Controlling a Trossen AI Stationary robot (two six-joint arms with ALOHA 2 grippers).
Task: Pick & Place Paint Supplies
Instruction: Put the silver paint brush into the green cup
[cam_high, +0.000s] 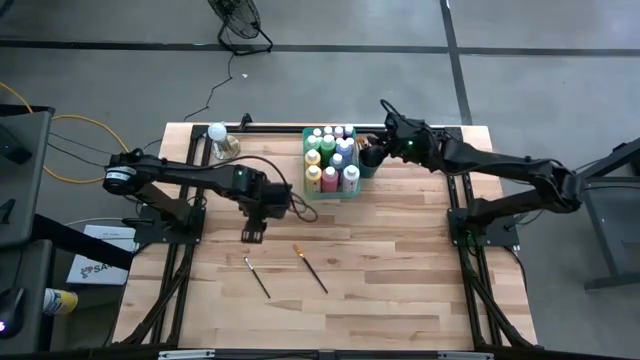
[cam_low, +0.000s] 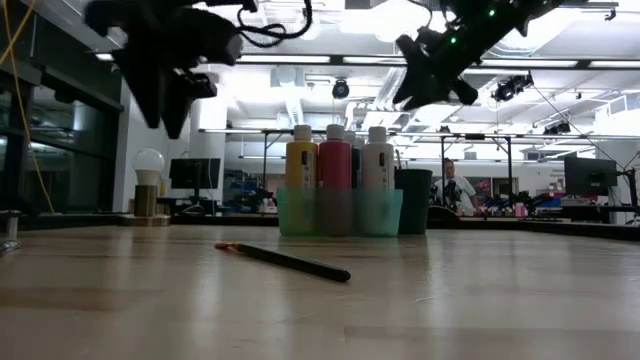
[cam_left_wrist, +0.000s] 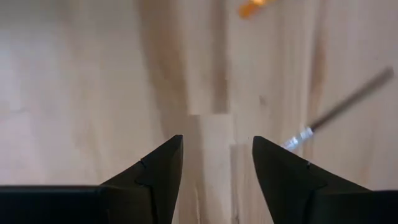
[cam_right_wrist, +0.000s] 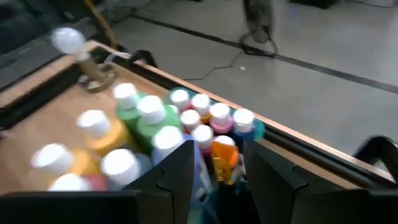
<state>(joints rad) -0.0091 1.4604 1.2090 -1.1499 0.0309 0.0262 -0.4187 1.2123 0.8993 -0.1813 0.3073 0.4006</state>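
Looking down, two thin paintbrushes (cam_high: 258, 277) lie loose on the table (cam_high: 400, 270): light, stiff, best pinched mid-handle. Left gripper (cam_high: 252, 234) hovers just beside them. Level view shows one brush (cam_low: 285, 261); bottles (cam_low: 335, 175) crowd a teal bin. Left wrist view: jaws apart, empty. Right wrist view: right gripper (cam_right_wrist: 217, 171) parted over brushes standing in a cup; contact hidden.

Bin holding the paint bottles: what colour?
Translucent teal-green bin; clearest in the low view.
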